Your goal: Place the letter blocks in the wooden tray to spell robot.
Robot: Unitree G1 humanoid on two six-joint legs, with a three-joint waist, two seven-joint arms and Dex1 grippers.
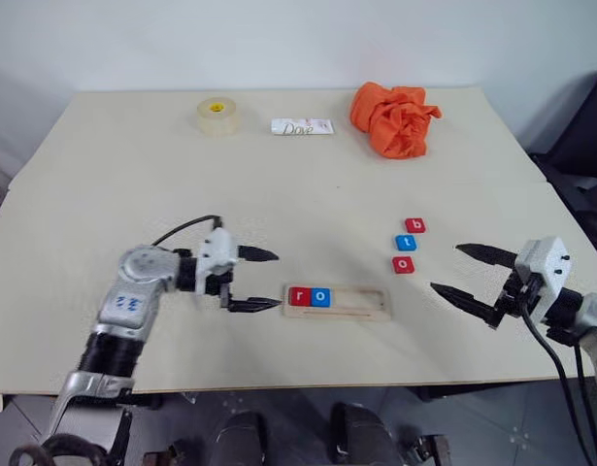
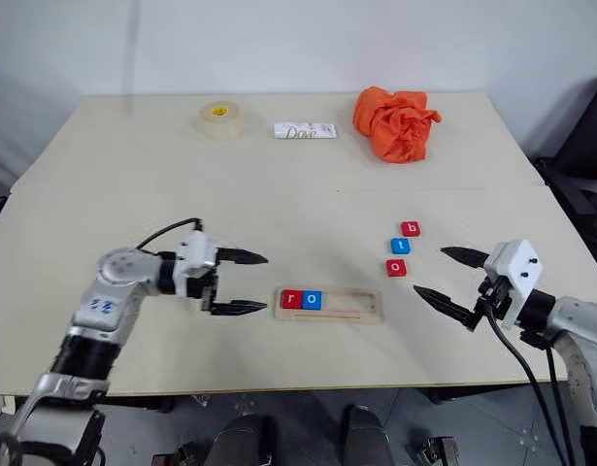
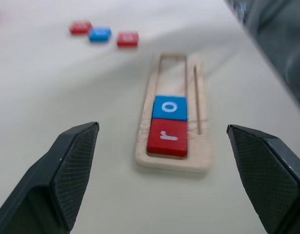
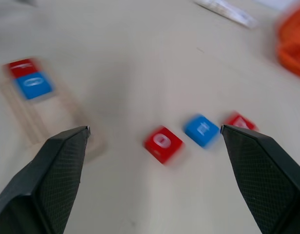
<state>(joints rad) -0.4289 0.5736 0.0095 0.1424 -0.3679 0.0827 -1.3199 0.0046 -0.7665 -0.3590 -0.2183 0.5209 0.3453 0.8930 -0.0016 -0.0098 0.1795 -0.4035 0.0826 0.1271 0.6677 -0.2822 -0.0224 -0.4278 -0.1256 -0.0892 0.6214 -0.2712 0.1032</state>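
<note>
The wooden tray (image 1: pixel 348 305) lies near the table's front edge. At its left end sit a red r block (image 1: pixel 299 296) and, touching it, a blue o block (image 1: pixel 320 297); the rest of the groove is bare. To the tray's right, loose on the table, a red b block (image 1: pixel 414 225), a blue t block (image 1: pixel 406 243) and a red o block (image 1: pixel 403 264) form a short column. My left gripper (image 1: pixel 264 280) hovers open just left of the tray, pointing at it, with nothing between its fingers. Right of the loose blocks, my right gripper (image 1: pixel 460 270) is open and holds nothing.
A roll of clear tape (image 1: pixel 217 116), a white Dove wrapper (image 1: pixel 301 126) and a crumpled orange cloth (image 1: pixel 395 118) lie along the table's far edge. The table's front edge (image 1: pixel 279 386) runs close below the tray, and a dark chair (image 1: pixel 584 146) stands at the right.
</note>
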